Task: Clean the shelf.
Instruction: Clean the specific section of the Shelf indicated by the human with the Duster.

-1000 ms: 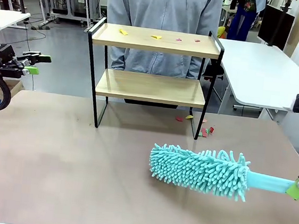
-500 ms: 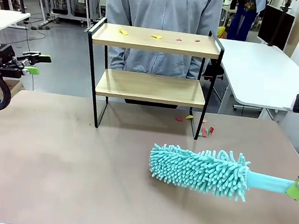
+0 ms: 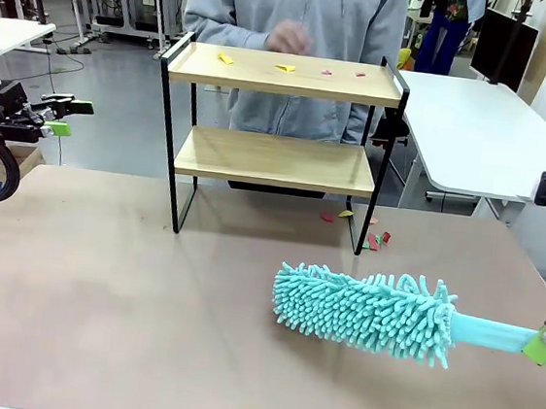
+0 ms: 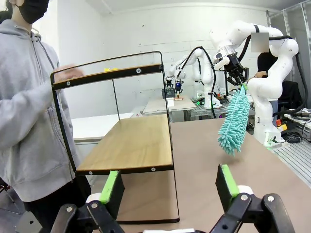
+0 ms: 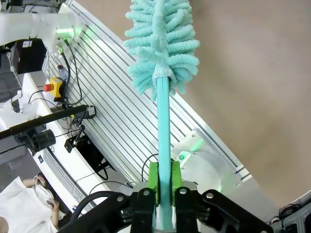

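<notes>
The shelf (image 3: 276,161) stands at the table's far middle, two light wooden boards in a black frame; the left wrist view has the shelf (image 4: 127,145) close by. Small yellow and red scraps (image 3: 285,68) lie on its top board, and more scraps (image 3: 375,239) lie on the table by its right leg. My right gripper (image 3: 543,346) is shut on the handle of a teal duster (image 3: 364,311), whose fluffy head hovers low over the table; the duster (image 5: 163,58) runs straight out from the fingers. My left gripper (image 3: 65,116) is open at the far left, clear of the table.
A person in a grey hoodie stands behind the shelf with a hand (image 3: 288,38) over the top board. A white table (image 3: 481,129) stands at the right. The brown tabletop (image 3: 126,297) spreads wide in front of the shelf.
The person's hand has come up over the shelf's top board. Both arms and the duster have stayed still.
</notes>
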`<act>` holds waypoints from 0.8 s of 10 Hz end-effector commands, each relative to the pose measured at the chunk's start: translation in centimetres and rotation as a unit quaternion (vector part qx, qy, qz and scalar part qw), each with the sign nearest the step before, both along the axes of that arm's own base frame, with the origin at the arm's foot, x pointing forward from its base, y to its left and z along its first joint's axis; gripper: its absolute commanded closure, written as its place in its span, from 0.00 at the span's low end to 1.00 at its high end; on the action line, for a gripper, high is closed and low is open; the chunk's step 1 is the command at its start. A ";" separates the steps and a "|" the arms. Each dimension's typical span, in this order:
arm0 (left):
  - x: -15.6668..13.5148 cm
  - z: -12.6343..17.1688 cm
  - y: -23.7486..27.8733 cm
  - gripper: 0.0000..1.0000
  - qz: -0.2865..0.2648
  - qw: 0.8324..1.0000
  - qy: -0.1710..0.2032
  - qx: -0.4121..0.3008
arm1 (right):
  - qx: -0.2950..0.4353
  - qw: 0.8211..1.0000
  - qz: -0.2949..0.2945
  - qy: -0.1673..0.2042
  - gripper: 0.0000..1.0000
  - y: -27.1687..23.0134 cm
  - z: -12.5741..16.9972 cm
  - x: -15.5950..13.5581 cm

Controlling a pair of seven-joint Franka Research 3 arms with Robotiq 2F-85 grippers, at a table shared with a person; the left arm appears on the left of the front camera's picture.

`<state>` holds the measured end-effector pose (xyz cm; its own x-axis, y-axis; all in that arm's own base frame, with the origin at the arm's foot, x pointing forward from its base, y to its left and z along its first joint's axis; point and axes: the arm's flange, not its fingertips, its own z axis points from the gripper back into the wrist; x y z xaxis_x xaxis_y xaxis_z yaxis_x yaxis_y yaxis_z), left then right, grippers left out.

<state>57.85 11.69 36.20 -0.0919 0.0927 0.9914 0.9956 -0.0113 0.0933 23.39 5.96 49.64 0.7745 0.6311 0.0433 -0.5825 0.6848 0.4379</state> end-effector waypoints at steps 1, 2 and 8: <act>-0.2 0.3 -0.1 0.00 0.000 1.000 -0.006 -0.001 | 0.001 1.000 0.003 0.001 0.87 0.1 0.0 0.0; -0.2 0.3 -0.1 0.00 0.000 1.000 -0.006 -0.001 | 0.001 1.000 0.003 0.001 0.87 0.1 0.0 0.0; -0.2 0.3 -0.1 0.00 0.000 1.000 -0.006 -0.001 | 0.001 1.000 0.003 0.001 0.87 0.1 0.0 0.0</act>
